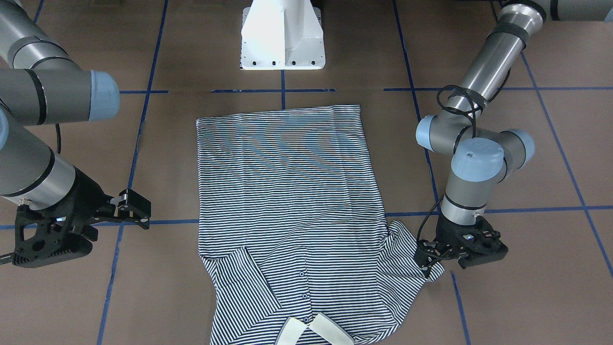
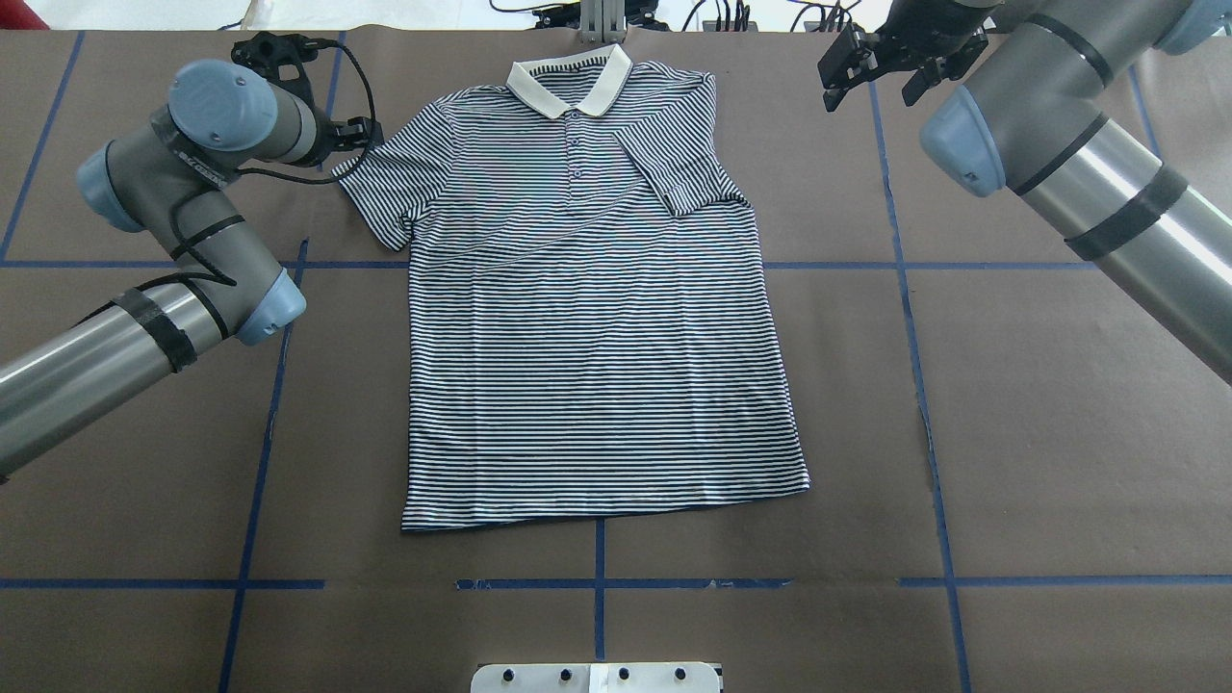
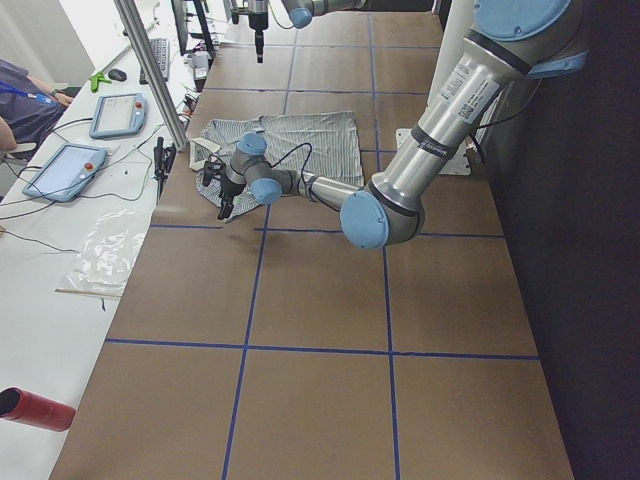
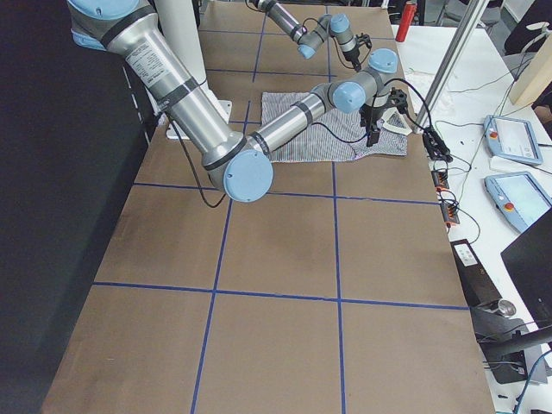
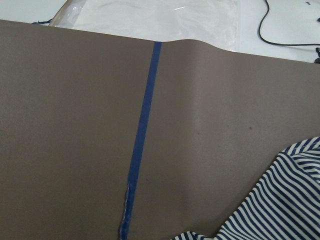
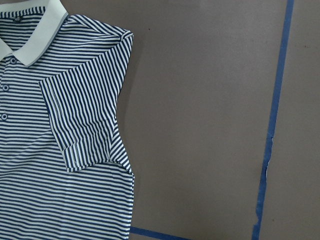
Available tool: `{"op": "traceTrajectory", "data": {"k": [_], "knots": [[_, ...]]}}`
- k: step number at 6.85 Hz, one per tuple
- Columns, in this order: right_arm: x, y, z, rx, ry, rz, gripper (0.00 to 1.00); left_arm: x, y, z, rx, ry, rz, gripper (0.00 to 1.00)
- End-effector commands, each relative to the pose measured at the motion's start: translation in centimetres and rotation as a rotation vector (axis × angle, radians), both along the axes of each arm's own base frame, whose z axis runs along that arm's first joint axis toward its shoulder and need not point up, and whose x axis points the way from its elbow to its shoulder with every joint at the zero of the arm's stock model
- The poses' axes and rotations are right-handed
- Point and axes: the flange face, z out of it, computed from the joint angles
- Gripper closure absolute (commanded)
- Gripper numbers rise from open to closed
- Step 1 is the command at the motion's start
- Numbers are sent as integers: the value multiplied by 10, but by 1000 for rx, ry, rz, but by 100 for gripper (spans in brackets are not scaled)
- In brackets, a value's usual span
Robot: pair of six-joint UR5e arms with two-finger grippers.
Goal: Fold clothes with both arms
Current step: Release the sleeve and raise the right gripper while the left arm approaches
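Note:
The striped polo shirt (image 2: 597,337) lies flat and face up on the brown table, its cream collar (image 2: 568,82) at the far edge. Its left sleeve (image 6: 85,120) is folded in over the chest. The right sleeve (image 2: 380,188) is spread outward. My left gripper (image 1: 425,261) is low at that sleeve's outer edge, and its fingers look spread, so open. My right gripper (image 2: 866,72) hangs open and empty above bare table, off the shirt's left shoulder. Neither wrist view shows fingers.
The white pedestal base (image 1: 282,38) stands at the near table edge behind the shirt's hem. Blue tape lines (image 2: 914,337) cross the brown cover. Beyond the far edge is a white bench with tablets (image 3: 65,170) and cables. A red cylinder (image 3: 35,408) lies there.

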Motion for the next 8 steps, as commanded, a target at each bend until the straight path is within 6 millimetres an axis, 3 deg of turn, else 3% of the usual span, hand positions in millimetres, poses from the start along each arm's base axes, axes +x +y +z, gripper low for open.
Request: {"op": "traceTrajectory", "data": {"k": [1, 3, 7, 8], "knots": [[7, 11, -3, 36, 15, -45, 0, 14, 2, 7, 8, -11, -2, 7], [7, 12, -6, 42, 17, -41, 0, 13, 3, 11, 13, -22, 12, 15], [-5, 16, -5, 42, 22, -54, 0, 13, 3, 14, 21, -35, 31, 19], [-5, 16, -5, 42, 22, -54, 0, 13, 4, 13, 20, -35, 30, 28]]}}
